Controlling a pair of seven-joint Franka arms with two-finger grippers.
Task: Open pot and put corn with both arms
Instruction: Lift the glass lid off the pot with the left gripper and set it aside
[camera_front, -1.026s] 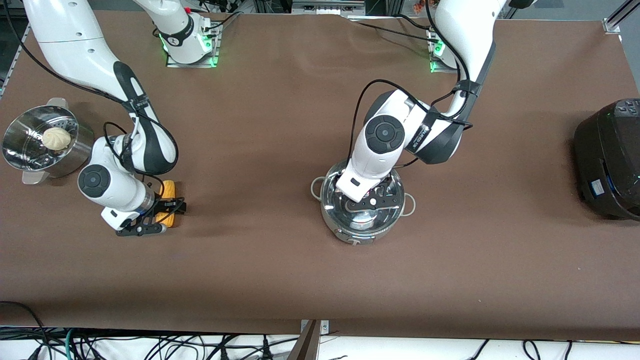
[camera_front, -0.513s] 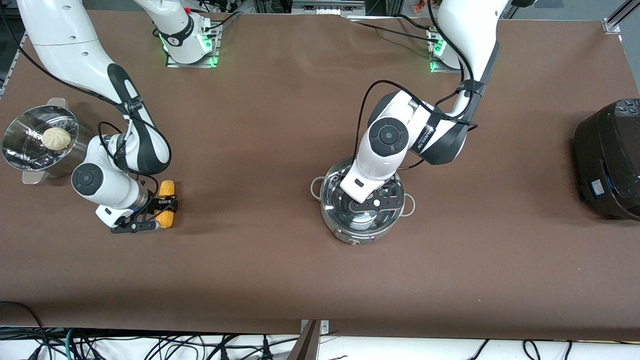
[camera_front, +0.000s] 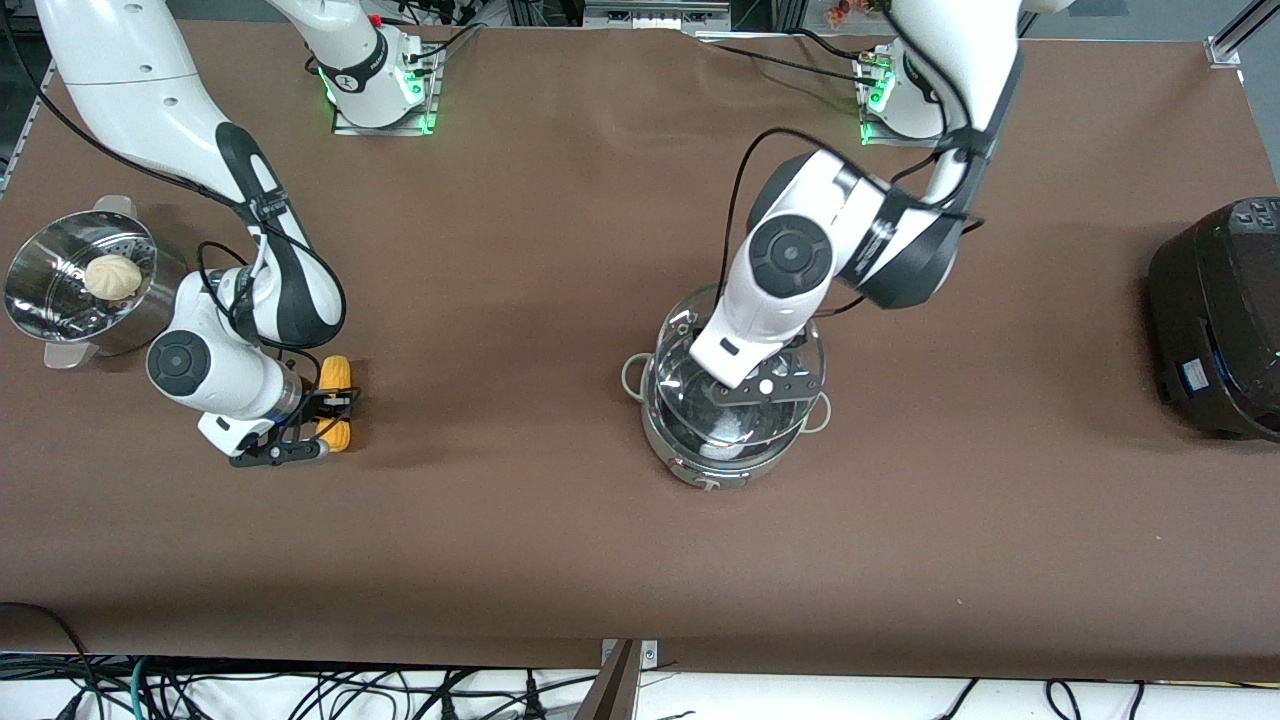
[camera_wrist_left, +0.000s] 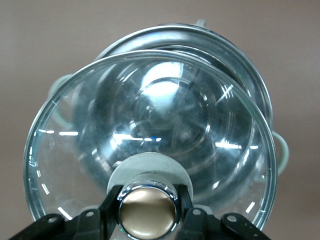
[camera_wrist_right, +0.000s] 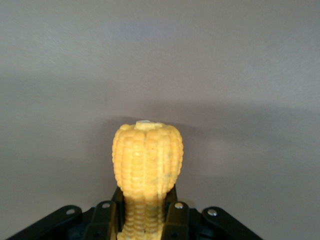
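Observation:
The shiny steel pot (camera_front: 722, 462) stands mid-table with a loop handle on each side. My left gripper (camera_front: 762, 388) is shut on the round knob (camera_wrist_left: 148, 210) of the clear glass lid (camera_front: 682, 352) and holds the lid a little above the pot, tilted. In the left wrist view the lid (camera_wrist_left: 150, 125) is off the pot's rim (camera_wrist_left: 245, 70). The yellow corn (camera_front: 336, 373) is toward the right arm's end of the table. My right gripper (camera_front: 333, 410) is shut on the corn (camera_wrist_right: 147, 155), low at the table, fingers (camera_wrist_right: 177, 217) on both its sides.
A steel steamer pot (camera_front: 150, 300) with a white bun (camera_front: 112, 276) stands at the right arm's end. A large black cooker (camera_front: 1215, 320) stands at the left arm's end. Brown table (camera_front: 520, 300) lies bare between corn and pot.
My left gripper has risen with the lid, which now hangs above the pot's rim. My right gripper has closed on the corn.

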